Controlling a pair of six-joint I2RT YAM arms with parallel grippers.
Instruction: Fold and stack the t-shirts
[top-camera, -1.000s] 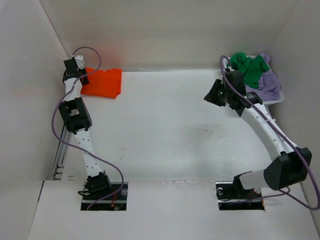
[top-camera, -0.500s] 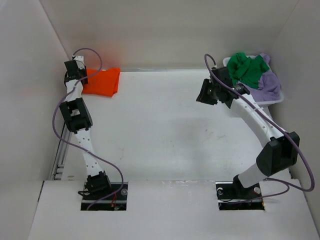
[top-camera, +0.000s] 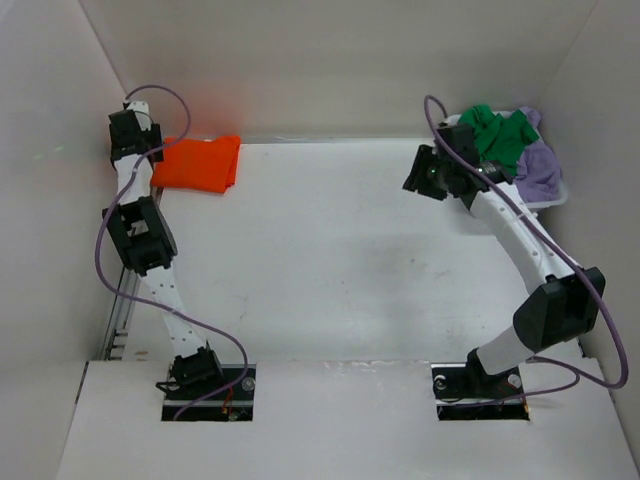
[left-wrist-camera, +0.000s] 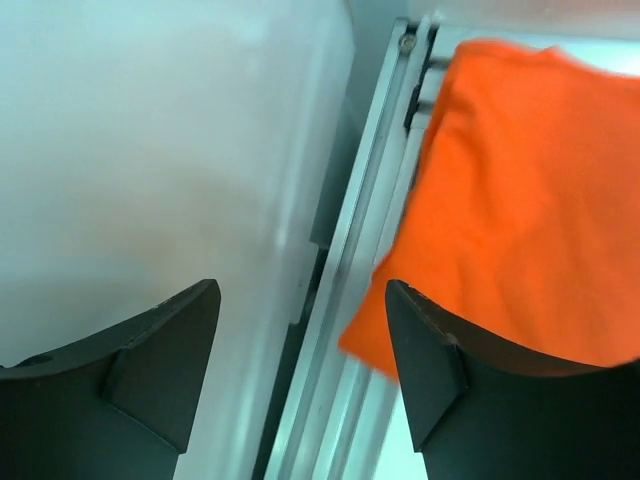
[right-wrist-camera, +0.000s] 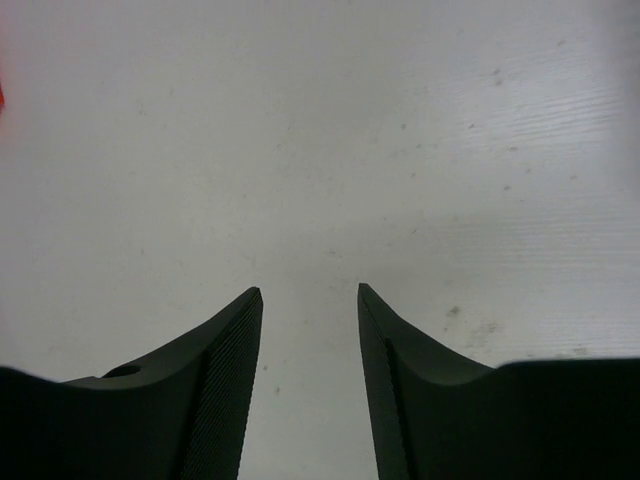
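The orange t-shirt (top-camera: 200, 163) lies folded flat at the table's far left; in the left wrist view its near corner (left-wrist-camera: 520, 200) hangs over the table's side rail. My left gripper (top-camera: 128, 135) hovers just left of it, open, with nothing between its fingers (left-wrist-camera: 302, 290). The green t-shirt (top-camera: 497, 138) and the lavender t-shirt (top-camera: 540, 168) lie crumpled together in the white basket (top-camera: 555, 200) at the far right. Just left of that basket my right gripper (top-camera: 428, 172) is open over bare table (right-wrist-camera: 310, 290), holding nothing.
A metal rail (left-wrist-camera: 370, 200) runs along the table's left edge, beside the white side wall (left-wrist-camera: 150, 150). White walls close in the back and both sides. The tabletop (top-camera: 330, 250) shows a few small dark specks.
My left gripper has opened and drawn back leftward, off the orange t-shirt's edge. My right gripper swung left, then back toward the basket, and opened wider.
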